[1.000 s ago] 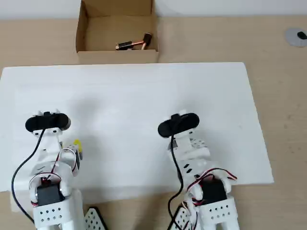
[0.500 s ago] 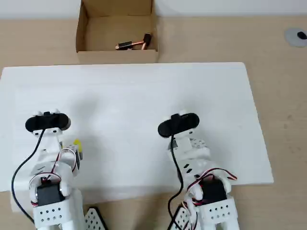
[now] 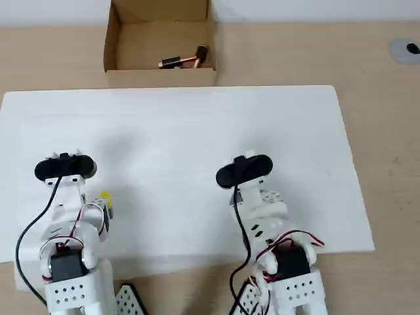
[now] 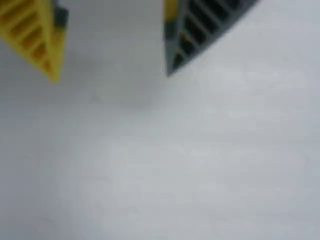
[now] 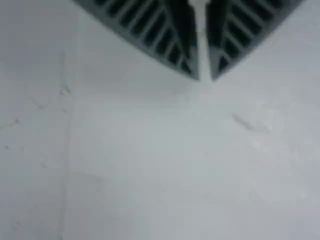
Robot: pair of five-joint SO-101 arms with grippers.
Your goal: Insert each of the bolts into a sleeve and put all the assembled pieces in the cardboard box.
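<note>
Assembled pieces (image 3: 185, 61) lie inside cardboard box (image 3: 159, 77), beyond white sheet (image 3: 197, 131). My left claw (image 4: 110, 75) wide, empty. My right claw (image 5: 204, 78) nearly closed, empty. Judgement: task looks complete; next, park arms.

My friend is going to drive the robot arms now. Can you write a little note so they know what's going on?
Left gripper: open, empty, just above the white sheet.
Right gripper: shut, empty, above the same sheet.
Things: the bolt-and-sleeve pieces lie in the cardboard box, on the table beyond the sheet.
Done: those pieces are boxed.
Left: probably nothing, since every piece I can see is in the box.
</note>
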